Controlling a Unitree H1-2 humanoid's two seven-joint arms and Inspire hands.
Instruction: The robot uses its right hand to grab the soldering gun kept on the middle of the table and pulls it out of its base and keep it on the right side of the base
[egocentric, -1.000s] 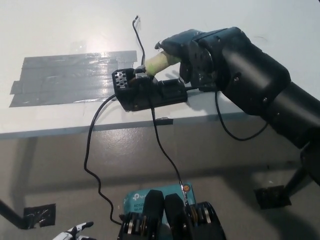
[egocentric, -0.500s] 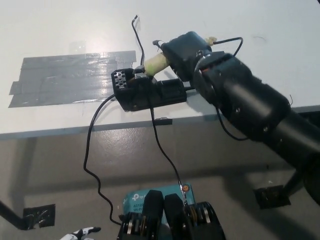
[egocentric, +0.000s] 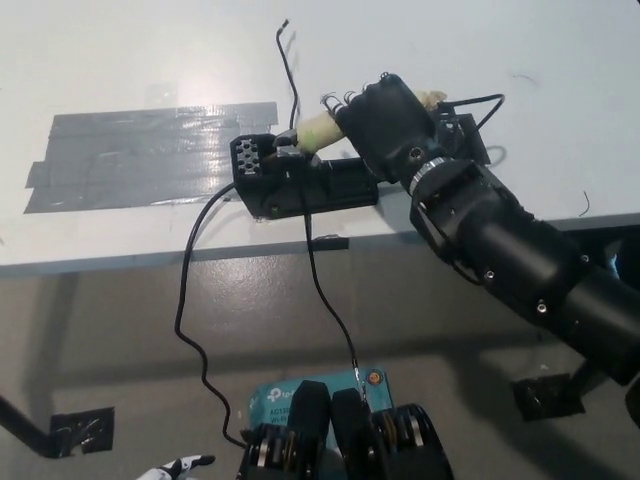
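The black right hand (egocentric: 392, 128) reaches in from 4 o'clock and sits over the pale yellowish handle of the soldering gun (egocentric: 318, 130) just above the picture's centre. Its fingers (egocentric: 372, 112) are curled over the rear part of that handle, pressed against it, while the front of the handle sticks out toward 9 o'clock from under the hand. The soldering gun lies tilted, its front end seated in the black base (egocentric: 300, 182), which stands near the front edge of the white tabletop (egocentric: 120, 60). The base is a dark block with a small perforated plate at its 9 o'clock end; the gun's tip itself is hidden there.

A thin black cord (egocentric: 288, 70) runs from the base toward 12 o'clock across the tabletop, and another black cable (egocentric: 190, 300) drops from the base over the table edge toward 6 o'clock, down to the grey floor (egocentric: 100, 340). At 9 o'clock from the base a wide patch of grey tape (egocentric: 140, 155) is stuck flat on the tabletop, just beside the base.

The white left hand (egocentric: 180, 467) shows only as a sliver at the bottom edge near 7 o'clock; whether it is open or closed cannot be told.
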